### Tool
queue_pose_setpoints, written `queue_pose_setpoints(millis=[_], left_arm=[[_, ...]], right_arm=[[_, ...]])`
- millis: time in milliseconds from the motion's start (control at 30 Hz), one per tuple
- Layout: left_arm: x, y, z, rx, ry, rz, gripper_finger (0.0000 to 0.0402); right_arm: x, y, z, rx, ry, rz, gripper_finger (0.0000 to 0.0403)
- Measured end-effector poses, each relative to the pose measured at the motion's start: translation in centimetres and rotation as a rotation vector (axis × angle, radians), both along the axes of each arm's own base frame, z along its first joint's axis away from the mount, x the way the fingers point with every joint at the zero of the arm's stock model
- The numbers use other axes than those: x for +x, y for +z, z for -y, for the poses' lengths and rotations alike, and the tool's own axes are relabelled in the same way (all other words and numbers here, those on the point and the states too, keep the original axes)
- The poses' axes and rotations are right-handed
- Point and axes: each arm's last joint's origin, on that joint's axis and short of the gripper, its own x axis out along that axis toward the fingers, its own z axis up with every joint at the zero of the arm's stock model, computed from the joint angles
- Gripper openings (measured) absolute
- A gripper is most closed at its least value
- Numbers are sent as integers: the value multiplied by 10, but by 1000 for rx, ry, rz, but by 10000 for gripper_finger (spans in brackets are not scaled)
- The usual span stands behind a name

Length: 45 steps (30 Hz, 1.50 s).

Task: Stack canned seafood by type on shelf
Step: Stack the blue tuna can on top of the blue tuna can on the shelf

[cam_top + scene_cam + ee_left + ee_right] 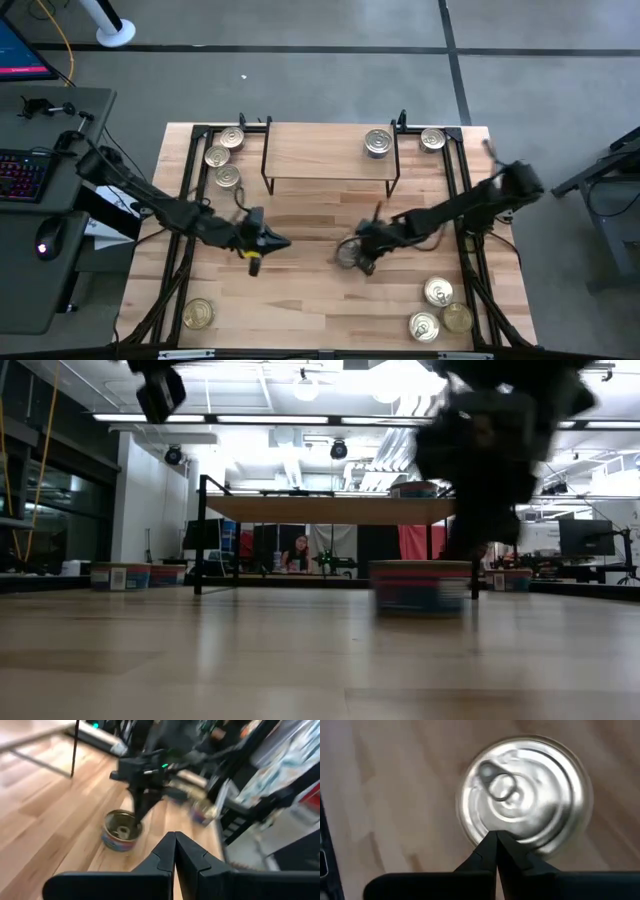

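Counter (300,300), plank top, seen from above, noted left to right.

Far-left edge: one gold-lidded tin (198,314) alone near the front corner. Back-left corner: three tins (221,157) clustered just beside the shelf's left legs, on the counter, not on the shelf.

Left end effector (278,241) over the counter, left of centre, in front of the shelf. Fingers (170,851) together, tips touching, nothing between them. Its wrist view looks across at the right arm and the tin below it.

Shelf (320,150): light-wood board on black wire legs at the back centre. One tin stands on its right end; the low view shows it on the board.

Right end effector (360,255) near the counter's centre, directly above a silver-lidded tin (527,795) that stands upright on the counter in front of the shelf. Fingers (496,847) closed together, tips at the lid's near rim; contact with the lid cannot be confirmed. Tin not held.

Back-right: one tin (432,139) on the counter just right of the shelf. Front-right corner: three tins (441,309) grouped close together.
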Motion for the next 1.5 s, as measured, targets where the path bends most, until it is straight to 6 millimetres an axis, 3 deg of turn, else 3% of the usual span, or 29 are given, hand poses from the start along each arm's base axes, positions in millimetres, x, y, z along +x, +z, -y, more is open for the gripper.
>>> queue_pose_setpoints(millis=[100, 167, 267, 400, 467, 533, 800, 900, 1267, 1500], left_arm=[[10, -16, 2, 34, 8, -60, 0], [15, -25, 2, 92, -18, -94, 0], [22, -38, 2, 202, -81, -141, 0], [36, -56, 0, 285, -160, -175, 0], [44, -65, 0, 319, -206, -180, 0], [52, -73, 1, 358, -229, -195, 0], [88, -103, 6, 495, -271, -284, 0], [98, -110, 5, 493, -259, -299, 0], [98, -118, 5, 482, -255, -345, 0], [92, -122, 8, 494, -270, -408, 0]], right_arm=[[31, 17, -12, -66, 148, 25, 0], [48, 42, -17, -110, 224, 74, 0], [52, 72, -17, -201, 301, 53, 0], [41, 85, -18, -265, 386, -42, 0], [34, 81, -20, -271, 404, -103, 0], [27, 63, -20, -253, 412, -161, 0], [16, 4, -20, -150, 312, -103, 0], [19, 2, -16, -162, 284, -59, 0], [31, -4, -17, -209, 306, 31, 0], [41, 11, -22, -170, 320, 84, 0]])
